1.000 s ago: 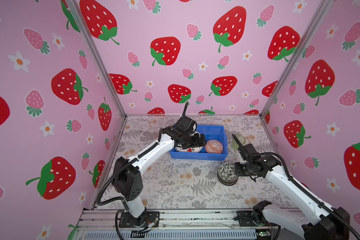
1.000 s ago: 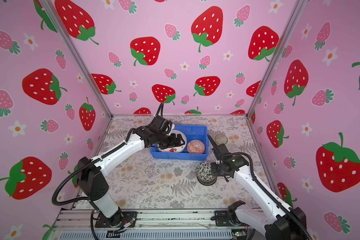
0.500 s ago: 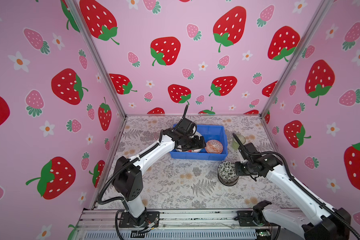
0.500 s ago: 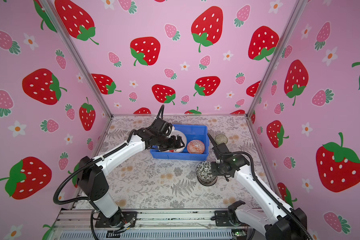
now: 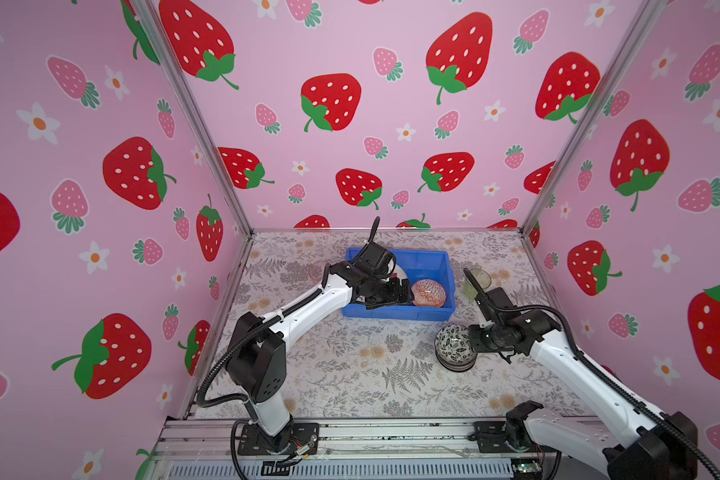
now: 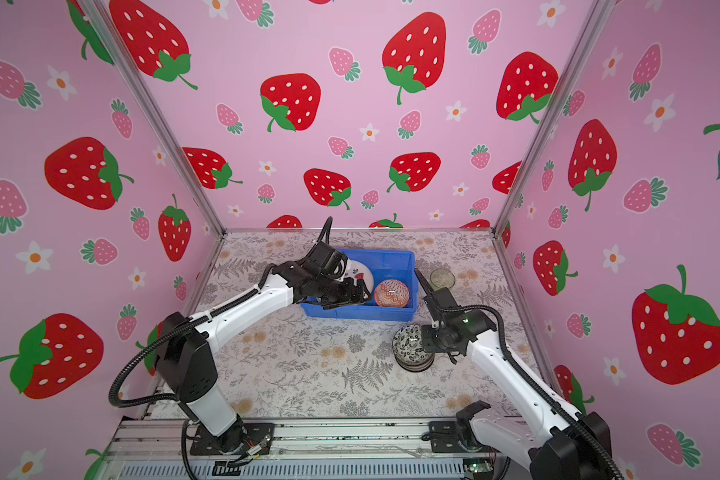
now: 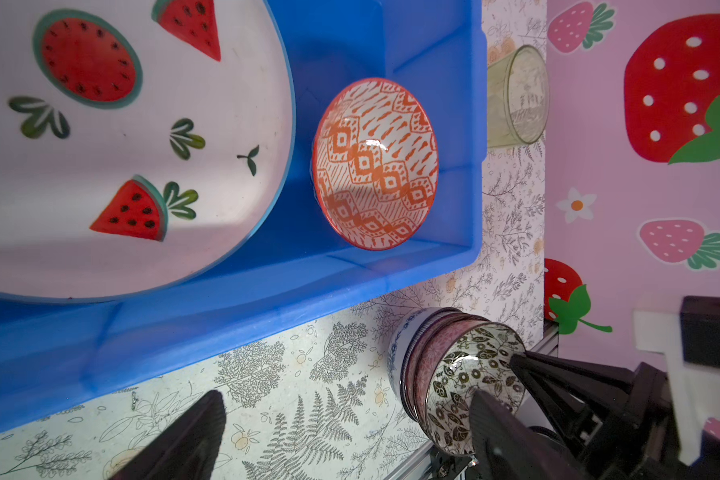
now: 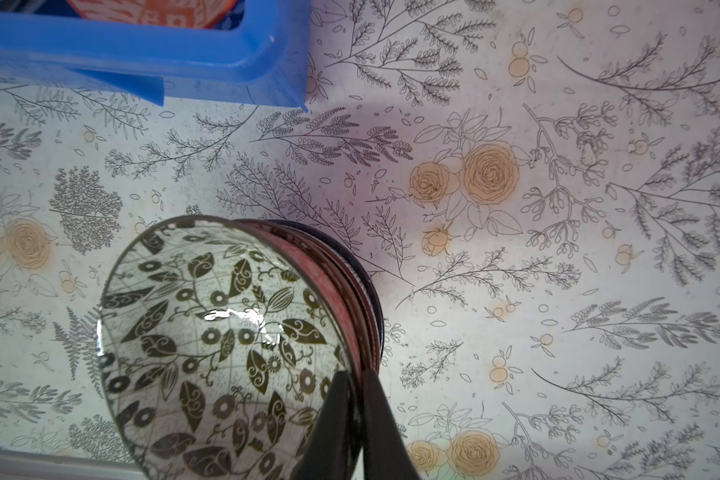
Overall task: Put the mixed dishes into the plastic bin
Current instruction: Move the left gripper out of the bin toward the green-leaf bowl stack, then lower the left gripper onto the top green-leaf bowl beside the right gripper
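Note:
The blue plastic bin [image 5: 433, 255] [image 6: 391, 257] [image 7: 267, 299] holds a white watermelon plate [image 5: 399, 274] [image 7: 121, 145] and an orange-red patterned bowl [image 5: 429, 293] [image 6: 391, 293] [image 7: 375, 164]. My left gripper [image 5: 395, 297] [image 6: 356, 297] [image 7: 348, 399] hangs open over the bin's front wall, holding nothing. In front of the bin's right end, my right gripper [image 5: 472, 343] [image 6: 425, 340] [image 8: 352, 378] is shut on the rim of a black-leaf bowl [image 5: 454, 345] [image 8: 208, 332]. That bowl is tilted on a stack of bowls [image 7: 416, 361].
A green tumbler [image 5: 476, 282] [image 6: 442, 278] [image 7: 516, 95] stands just right of the bin. A pink tumbler [image 5: 314, 272] shows behind the left arm, left of the bin. Strawberry-print walls close in the floral table on three sides.
My left gripper has shifted slightly right and toward the bin's front wall. The right gripper and its bowl have barely moved.

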`<action>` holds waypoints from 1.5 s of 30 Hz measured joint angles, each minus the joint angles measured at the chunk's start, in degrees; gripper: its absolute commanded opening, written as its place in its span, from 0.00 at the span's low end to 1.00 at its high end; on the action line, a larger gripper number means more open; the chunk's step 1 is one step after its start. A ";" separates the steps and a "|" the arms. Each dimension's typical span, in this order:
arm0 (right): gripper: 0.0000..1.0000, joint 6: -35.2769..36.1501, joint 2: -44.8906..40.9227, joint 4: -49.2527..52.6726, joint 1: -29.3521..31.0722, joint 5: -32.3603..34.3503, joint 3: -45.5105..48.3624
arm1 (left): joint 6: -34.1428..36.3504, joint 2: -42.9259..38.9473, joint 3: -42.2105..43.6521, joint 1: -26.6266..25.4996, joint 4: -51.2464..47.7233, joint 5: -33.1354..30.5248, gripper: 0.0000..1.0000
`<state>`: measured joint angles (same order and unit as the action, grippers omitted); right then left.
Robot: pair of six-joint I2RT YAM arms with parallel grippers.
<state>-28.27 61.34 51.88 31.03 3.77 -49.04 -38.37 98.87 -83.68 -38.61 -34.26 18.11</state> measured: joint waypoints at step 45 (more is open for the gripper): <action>0.05 0.72 0.20 2.21 0.00 1.33 -3.67 | -2.45 -2.19 1.81 -7.80 1.40 0.44 0.95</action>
<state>-27.55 61.54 54.08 31.03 5.10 -52.71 -40.82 96.68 -81.87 -46.41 -32.86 18.55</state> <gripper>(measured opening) 0.070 0.946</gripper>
